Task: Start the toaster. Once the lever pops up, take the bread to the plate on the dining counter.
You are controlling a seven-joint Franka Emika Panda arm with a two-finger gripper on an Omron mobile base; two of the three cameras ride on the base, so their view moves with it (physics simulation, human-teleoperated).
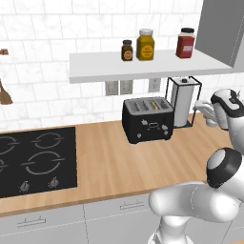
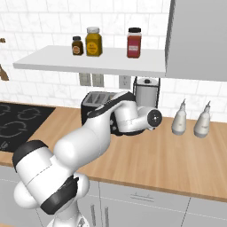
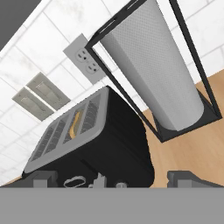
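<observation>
The black four-slot toaster [image 1: 147, 120] stands on the wood worktop against the tiled wall, and my arm partly covers the toaster [image 2: 94, 103] in the right base view. A tan slice of bread [image 3: 76, 123] sits low in one slot, seen as a thin bread edge [image 1: 153, 103] from the left base. My gripper [image 3: 114, 181] is open, with its fingertips [image 3: 42, 178] wide apart just off the toaster's [image 3: 100, 144] right end and nothing between them. The gripper [image 1: 200, 113] hovers to the toaster's right, in front of the paper towel stand. The plate and the dining counter are out of view.
A paper towel roll in a black wire stand [image 1: 183, 101] is right beside the toaster. A black cooktop [image 1: 33, 159] lies to the left. Two white bottles [image 2: 190, 120] stand on the right of the worktop. A shelf with jars [image 1: 145, 45] hangs overhead.
</observation>
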